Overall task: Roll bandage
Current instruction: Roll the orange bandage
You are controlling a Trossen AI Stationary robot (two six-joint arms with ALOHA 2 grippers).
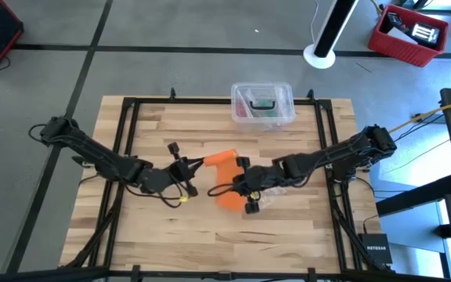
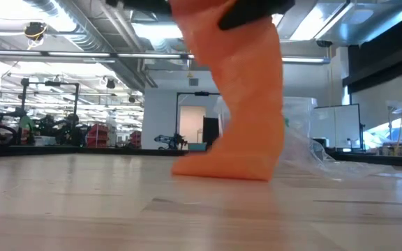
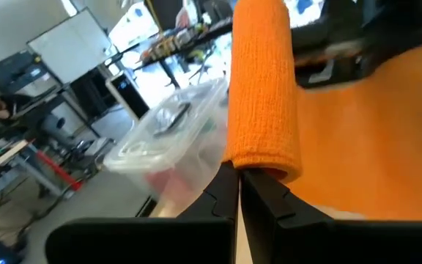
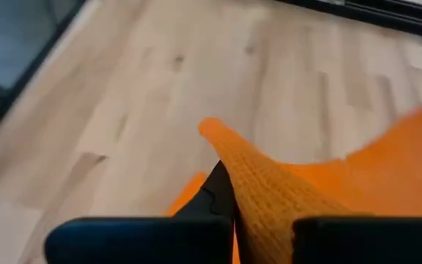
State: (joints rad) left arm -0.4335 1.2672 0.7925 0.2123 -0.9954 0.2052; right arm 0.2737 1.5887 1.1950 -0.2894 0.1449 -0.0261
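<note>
The bright orange bandage (image 1: 224, 178) is held up over the middle of the table between both grippers. Its rolled part (image 3: 261, 88) is a short cylinder at the left gripper. The flat band (image 2: 246, 90) runs down from it, and its lower end (image 2: 225, 167) lies on the wood. My left gripper (image 1: 202, 164) is shut on the roll's end. My right gripper (image 1: 233, 186) is shut on the band right beside the roll; it also shows in the right wrist view (image 4: 233, 209). My left gripper pinches the near end of the rolled part (image 3: 251, 165) between its two fingers, coming about level from the table's left. The roll points away along the fingers and is lifted clear of the table. My right gripper pinches a gathered fold of the flat band (image 4: 258, 187) between its two fingers, coming from the table's right. The band is raised there; below the hold it hangs down, and its lower end (image 2: 225, 167) rests on the table.
A clear plastic box (image 1: 262, 104) with small items stands at the far edge, behind the bandage; it also shows in the left wrist view (image 3: 163, 139). A crumpled clear wrapper (image 2: 319, 162) lies on the table by the right gripper. A black frame (image 1: 124, 117) edges the wooden top.
</note>
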